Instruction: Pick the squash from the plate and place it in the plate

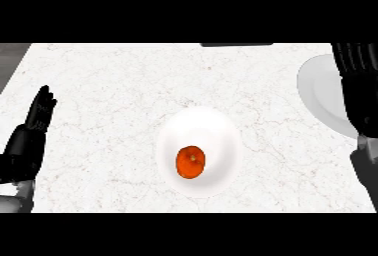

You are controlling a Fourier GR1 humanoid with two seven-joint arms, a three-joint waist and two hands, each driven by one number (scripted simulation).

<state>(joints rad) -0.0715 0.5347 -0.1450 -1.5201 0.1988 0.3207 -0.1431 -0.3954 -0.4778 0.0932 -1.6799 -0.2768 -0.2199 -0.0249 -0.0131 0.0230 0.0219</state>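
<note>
An orange squash (pixel 191 162) lies on a white plate (pixel 209 131) in the middle of the counter, toward the plate's near side. A second white plate (pixel 317 90) sits at the right edge, partly covered by my right hand (pixel 356 75), whose straight fingers point away over it and hold nothing. My left hand (pixel 35 117) stands open at the left edge, fingers up, well apart from both plates.
The pale marbled counter top (pixel 111 80) spreads around the plates. A dark object (pixel 236 44) shows at the counter's far edge. A grey strip (pixel 11 55) runs beyond the counter's left side.
</note>
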